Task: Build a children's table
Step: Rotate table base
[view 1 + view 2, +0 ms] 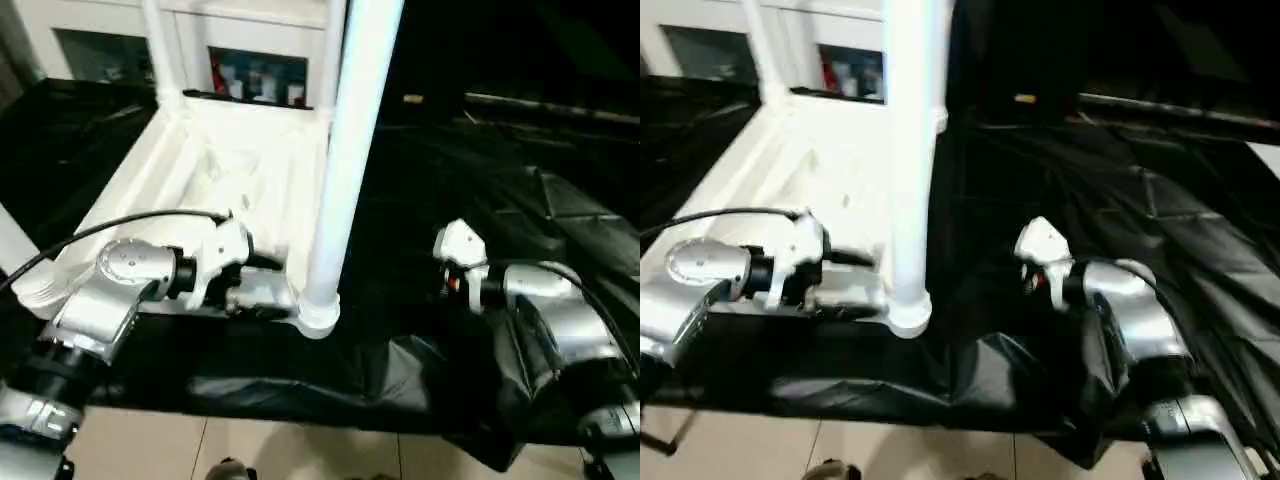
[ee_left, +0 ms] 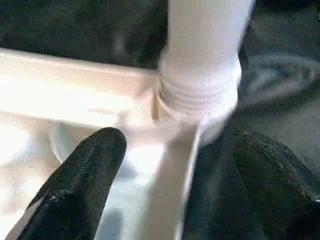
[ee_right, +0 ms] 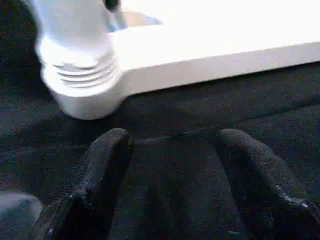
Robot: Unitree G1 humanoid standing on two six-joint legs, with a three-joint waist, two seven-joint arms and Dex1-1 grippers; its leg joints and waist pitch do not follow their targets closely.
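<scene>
the top [image 1: 215, 175] lies underside up on a sheet [image 1: 480, 180]. one leg [image 1: 345, 150] stands in its near right socket [image 1: 318, 312], another leg [image 1: 160, 50] at the far left corner. a cabinet [image 1: 250, 70] stands behind. left gripper [image 2: 170, 175] straddles the top's rim beside the near leg; right gripper [image 3: 170, 170] is apart, right of it.

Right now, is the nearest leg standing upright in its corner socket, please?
Yes: the nearest leg rises upright from the corner socket, threads showing.
</scene>
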